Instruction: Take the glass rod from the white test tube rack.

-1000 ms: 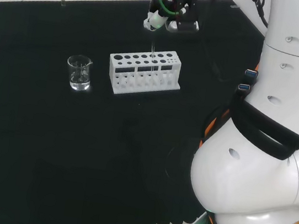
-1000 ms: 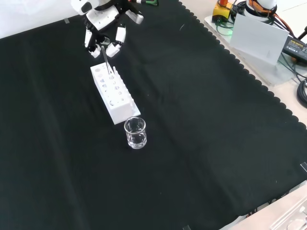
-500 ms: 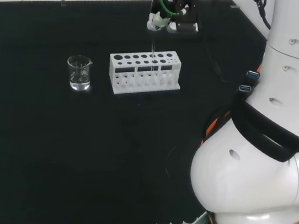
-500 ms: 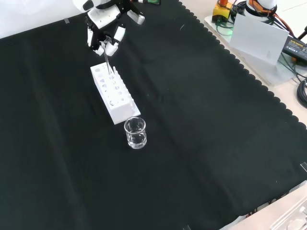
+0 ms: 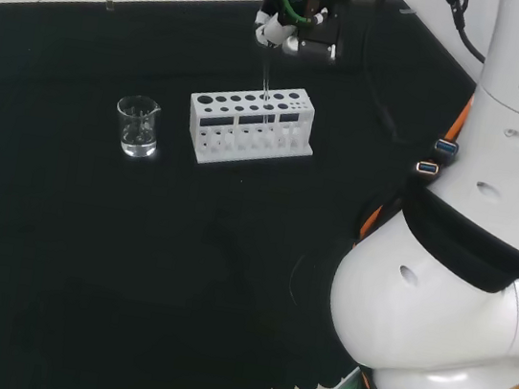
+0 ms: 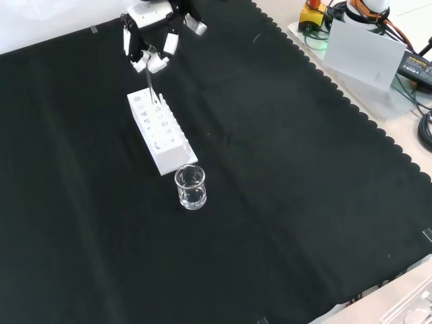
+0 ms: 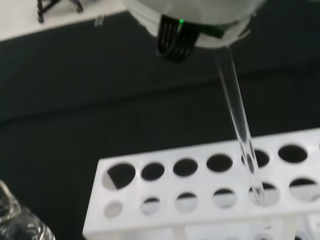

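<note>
In the head view, the hand (image 5: 300,28) hung above the far side of the white test tube rack (image 5: 251,124), its fingers curled in on the top of the glass rod (image 5: 266,84). The rod showed there as a faint pale line running from the hand down to the rack's top. A glass beaker (image 5: 138,126) stood on the counter (image 5: 88,248) to the rack's left, well apart from it. I judged the step in hand to be the lift: the rod was gripped and was to be drawn out.

In the front view, the hand (image 6: 153,42) came in at the top, pinching the rod (image 6: 152,86), which slanted down into a hole near the far end of the rack (image 6: 160,130). This view showed the beaker (image 6: 190,187) just beyond the rack's near end, in line with it, not beside it.

In the wrist view, the rod (image 7: 240,125) was plain as a clear tube under the hand (image 7: 192,17), and its lower end appeared to sit at or just within a hole in the rack (image 7: 210,187), though the glass made this hard to fix. By my reckoning, the next move called for a straight pull along the rod's own slant until the tip cleared the hole, so that it would not catch the rim or tip the rack.
</note>
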{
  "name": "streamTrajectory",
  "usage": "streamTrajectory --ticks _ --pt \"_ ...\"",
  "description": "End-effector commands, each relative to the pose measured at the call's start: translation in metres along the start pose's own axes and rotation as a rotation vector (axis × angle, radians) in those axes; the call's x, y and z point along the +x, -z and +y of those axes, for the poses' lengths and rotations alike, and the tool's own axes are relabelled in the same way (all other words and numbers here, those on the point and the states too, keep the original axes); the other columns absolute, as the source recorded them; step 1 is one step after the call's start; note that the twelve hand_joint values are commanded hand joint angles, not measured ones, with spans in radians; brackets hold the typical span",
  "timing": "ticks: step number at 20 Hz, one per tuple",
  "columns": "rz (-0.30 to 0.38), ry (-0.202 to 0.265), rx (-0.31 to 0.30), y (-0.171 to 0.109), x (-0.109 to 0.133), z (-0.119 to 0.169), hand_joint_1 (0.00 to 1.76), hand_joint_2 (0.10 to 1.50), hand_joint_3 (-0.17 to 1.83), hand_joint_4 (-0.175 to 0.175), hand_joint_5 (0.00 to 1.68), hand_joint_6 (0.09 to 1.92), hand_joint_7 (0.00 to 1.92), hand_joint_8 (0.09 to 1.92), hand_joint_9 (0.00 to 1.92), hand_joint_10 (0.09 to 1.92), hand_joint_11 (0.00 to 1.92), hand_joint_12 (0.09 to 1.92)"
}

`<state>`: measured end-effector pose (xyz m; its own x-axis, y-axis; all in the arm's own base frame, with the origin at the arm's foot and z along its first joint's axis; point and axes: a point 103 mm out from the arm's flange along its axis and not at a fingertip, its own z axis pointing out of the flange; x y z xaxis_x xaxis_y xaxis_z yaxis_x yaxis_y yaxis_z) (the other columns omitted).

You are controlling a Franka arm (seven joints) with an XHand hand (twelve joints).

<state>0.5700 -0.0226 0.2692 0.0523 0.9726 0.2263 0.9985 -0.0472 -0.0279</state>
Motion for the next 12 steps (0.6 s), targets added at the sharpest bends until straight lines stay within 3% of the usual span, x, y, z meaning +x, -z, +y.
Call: streamTrajectory --ticks 1,12 --pt "-0.119 0.03 -0.044 0.028 0.021 -0.011 1.32 0.62 0.77 -0.175 1.26 0.5 1.26 1.0 1.6 0.8 1.67 0.51" --pt "-0.197 -0.008 -0.028 0.077 0.038 -0.041 1.33 0.61 0.77 -0.175 1.34 0.33 1.27 1.0 1.63 0.78 1.67 0.54"
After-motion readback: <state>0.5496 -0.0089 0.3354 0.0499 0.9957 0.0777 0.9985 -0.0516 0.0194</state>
